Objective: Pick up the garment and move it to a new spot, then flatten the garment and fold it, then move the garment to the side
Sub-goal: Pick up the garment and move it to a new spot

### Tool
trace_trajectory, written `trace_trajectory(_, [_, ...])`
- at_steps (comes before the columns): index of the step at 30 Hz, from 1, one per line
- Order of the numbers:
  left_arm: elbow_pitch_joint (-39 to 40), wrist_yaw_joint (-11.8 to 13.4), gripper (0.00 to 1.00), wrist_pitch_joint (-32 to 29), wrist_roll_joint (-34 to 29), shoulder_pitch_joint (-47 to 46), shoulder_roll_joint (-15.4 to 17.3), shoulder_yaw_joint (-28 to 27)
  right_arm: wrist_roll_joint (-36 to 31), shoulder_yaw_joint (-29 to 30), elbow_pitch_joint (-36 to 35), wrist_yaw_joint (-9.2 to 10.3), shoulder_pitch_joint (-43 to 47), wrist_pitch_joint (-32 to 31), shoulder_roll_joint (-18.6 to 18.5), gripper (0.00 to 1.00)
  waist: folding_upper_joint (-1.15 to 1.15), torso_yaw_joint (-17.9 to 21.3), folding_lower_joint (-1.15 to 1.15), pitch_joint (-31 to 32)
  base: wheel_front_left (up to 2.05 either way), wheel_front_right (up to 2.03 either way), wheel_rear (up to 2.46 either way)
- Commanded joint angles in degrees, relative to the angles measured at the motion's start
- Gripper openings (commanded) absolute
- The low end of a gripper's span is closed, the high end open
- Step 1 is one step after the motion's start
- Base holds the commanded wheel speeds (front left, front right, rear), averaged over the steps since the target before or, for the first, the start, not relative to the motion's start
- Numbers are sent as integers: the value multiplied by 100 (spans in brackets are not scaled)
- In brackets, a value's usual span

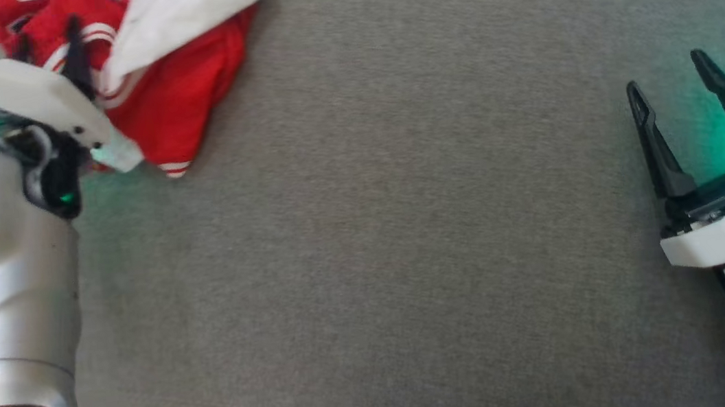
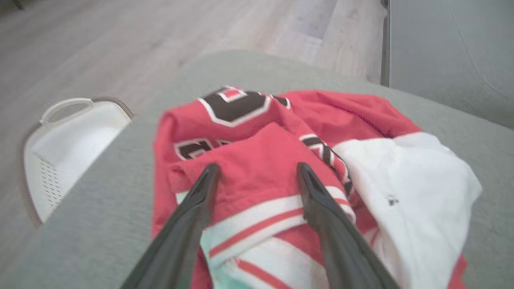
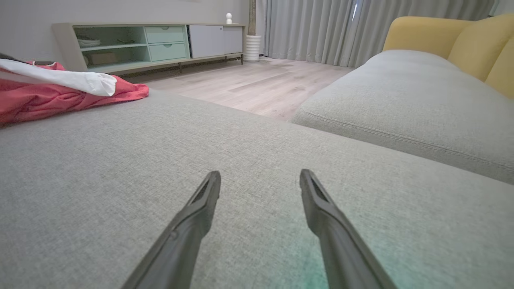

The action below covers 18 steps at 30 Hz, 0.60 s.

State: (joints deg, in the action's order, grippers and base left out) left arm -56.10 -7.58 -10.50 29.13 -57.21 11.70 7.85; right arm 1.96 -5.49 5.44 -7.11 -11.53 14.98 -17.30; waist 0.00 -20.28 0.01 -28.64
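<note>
My left pincer (image 2: pixel 258 168) hangs with its fingers apart directly over the crumpled red-and-white garment (image 1: pixel 183 94). The garment lies bunched at the far left of the grey cushion (image 1: pixel 408 239), with no clear long axis. A striped band sits between the fingers, so I judge this arm is the one to grasp. My right pincer (image 1: pixel 665 73), also spread, is well apart over bare cushion.

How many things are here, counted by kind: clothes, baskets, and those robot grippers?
garment: 1, red and white, crumpled on the grey cushion
laundry basket: 1, white, beside the cushion
grippers: 2, left gripper over the garment, right gripper over bare cushion, both open
Total: 4
</note>
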Motion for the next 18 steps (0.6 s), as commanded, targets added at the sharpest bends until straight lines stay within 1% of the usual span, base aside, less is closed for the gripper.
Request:
trace_trajectory(1, [221, 11, 100, -170, 313, -37, 401, 62, -56, -73, -41, -37, 123, 2, -64, 100, 0, 130, -1, -100, 0, 0, 0])
trace_trajectory(3, [330, 10, 100, -425, 755, 86, 522, 384, -83, -39, -68, -37, 156, 2, -21, 100, 0, 188, -1, -130, 0, 0, 0])
trace_trajectory(4, [385, 10, 71, -495, 922, 142, 601, 538, -95, -22, -81, -37, 172, 2, -2, 100, 0, 211, -1, -140, 0, 0, 0])
trace_trajectory(5, [447, 10, 18, -471, 1039, 181, 697, 675, -100, -12, -92, -37, 183, 2, 18, 100, 0, 237, -1, -145, 0, 0, 0])
trace_trajectory(6, [507, 10, 0, -393, 1150, 206, 784, 790, -106, -7, -102, -37, 192, 2, 36, 100, 0, 261, -1, -143, 0, 0, 0])
trace_trajectory(8, [639, 10, 0, -165, 1340, 214, 937, 1008, -117, 13, -108, -37, 200, 2, 90, 100, 0, 305, -1, -106, 0, 0, 0])
trace_trajectory(12, [885, 10, 0, 447, 1509, 88, 1273, 1439, -111, 3, -98, -37, 207, 2, 228, 100, 0, 420, -1, 107, 0, 0, 0])
trace_trajectory(13, [885, 10, 0, 447, 1509, 88, 1273, 1439, -111, 3, -98, -37, 207, 2, 228, 100, 0, 420, -1, 107, 0, 0, 0])
trace_trajectory(14, [1014, 10, 0, 704, 1560, -23, 1439, 1645, -83, -30, -81, -37, 189, 2, 319, 100, 0, 514, -1, 272, 0, 0, 0])
trace_trajectory(18, [1303, 9, 0, 1131, 1468, -337, 1771, 2118, 0, -108, -21, -37, 159, 2, 533, 100, 0, 755, -1, 645, 0, 0, 0])
